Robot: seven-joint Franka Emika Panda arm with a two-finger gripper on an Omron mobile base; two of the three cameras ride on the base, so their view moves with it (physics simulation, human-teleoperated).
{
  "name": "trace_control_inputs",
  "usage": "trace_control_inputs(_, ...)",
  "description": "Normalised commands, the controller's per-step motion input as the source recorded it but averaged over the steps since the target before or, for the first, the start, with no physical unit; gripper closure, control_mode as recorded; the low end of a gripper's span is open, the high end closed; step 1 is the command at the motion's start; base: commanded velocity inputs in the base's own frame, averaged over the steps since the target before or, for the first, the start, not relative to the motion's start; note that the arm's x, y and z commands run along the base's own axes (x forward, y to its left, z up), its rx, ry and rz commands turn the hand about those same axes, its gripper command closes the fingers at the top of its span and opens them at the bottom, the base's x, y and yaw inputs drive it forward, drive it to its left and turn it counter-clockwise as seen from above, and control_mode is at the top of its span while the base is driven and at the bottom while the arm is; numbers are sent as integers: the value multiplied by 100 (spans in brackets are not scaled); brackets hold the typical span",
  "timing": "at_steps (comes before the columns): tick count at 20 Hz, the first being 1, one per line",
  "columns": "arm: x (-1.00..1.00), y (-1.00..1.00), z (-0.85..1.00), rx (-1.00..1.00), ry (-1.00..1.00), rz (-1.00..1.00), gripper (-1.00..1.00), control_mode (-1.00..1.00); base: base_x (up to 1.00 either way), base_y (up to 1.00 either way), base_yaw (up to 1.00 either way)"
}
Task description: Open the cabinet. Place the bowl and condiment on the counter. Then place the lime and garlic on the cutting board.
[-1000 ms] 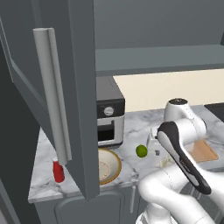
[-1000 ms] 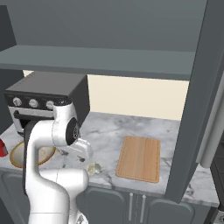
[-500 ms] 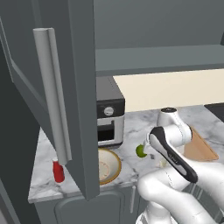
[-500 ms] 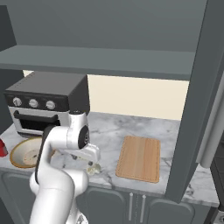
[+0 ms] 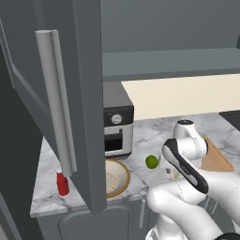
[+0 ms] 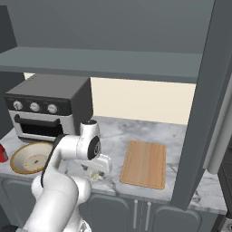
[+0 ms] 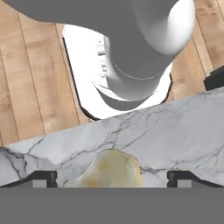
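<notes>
My gripper (image 7: 112, 178) stood wide open over the garlic (image 7: 111, 169), which lay on the counter (image 7: 183, 131) near its front edge; I judged centring before closing wisest.

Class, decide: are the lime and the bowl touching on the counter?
Apart. The left base view shows the lime sitting to the right of the bowl, with a strip of bare marble counter plainly visible between them.
</notes>
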Motion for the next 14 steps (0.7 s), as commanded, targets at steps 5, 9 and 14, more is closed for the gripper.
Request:
trace_control_inputs(5, 49, 0, -37, 0, 0, 0, -100, -100, 0, 0, 0)
trace_control_inputs(9, -4, -9, -23, 0, 0, 0, -100, -100, 0, 0, 0)
trace_control_inputs(14, -29, 0, -23, 0, 0, 0, -100, -100, 0, 0, 0)
